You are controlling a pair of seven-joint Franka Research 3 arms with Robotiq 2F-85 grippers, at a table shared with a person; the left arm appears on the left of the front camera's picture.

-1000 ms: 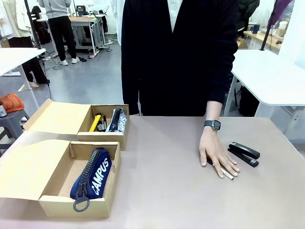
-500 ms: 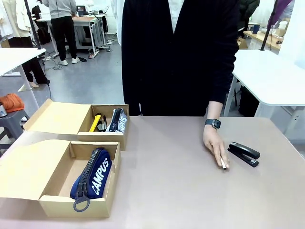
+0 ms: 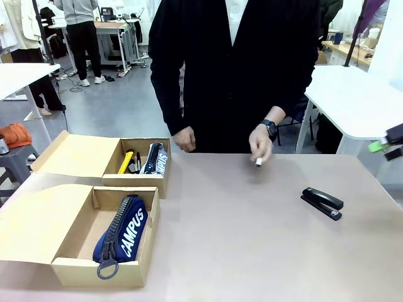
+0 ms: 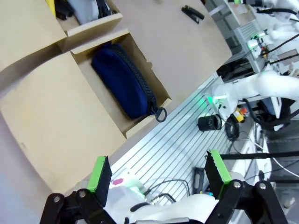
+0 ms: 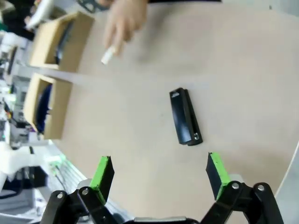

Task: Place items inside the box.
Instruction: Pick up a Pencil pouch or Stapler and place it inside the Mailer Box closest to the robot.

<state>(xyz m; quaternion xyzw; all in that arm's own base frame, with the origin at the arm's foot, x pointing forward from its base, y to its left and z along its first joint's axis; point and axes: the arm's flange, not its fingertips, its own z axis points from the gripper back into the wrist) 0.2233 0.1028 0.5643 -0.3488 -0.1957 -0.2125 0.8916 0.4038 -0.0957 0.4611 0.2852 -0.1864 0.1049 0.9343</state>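
We see that the person's hand has lifted the marker pen off the tabletop and now holds it in the air near the far edge. A second ago that palm lay flat over the pen, just beside the black stapler; half a second ago it was closing round it. The person's other hand has also come into view, near the far box.

We judge that the pen is bound for a box; that would leave the stapler as the one item loose on the tabletop, and it has not shifted.

The navy "CAMPUS" pouch lies in the near box. The yellow utility knife lies in the far box, beside what seems to be a second pouch, though the print is too small to be sure.

The right hand has edged in at the right since the earlier frames; its jaws are spread wide and empty, and the stapler lies beyond them. The left hand hangs off the near side, jaws likewise apart and holding nothing.
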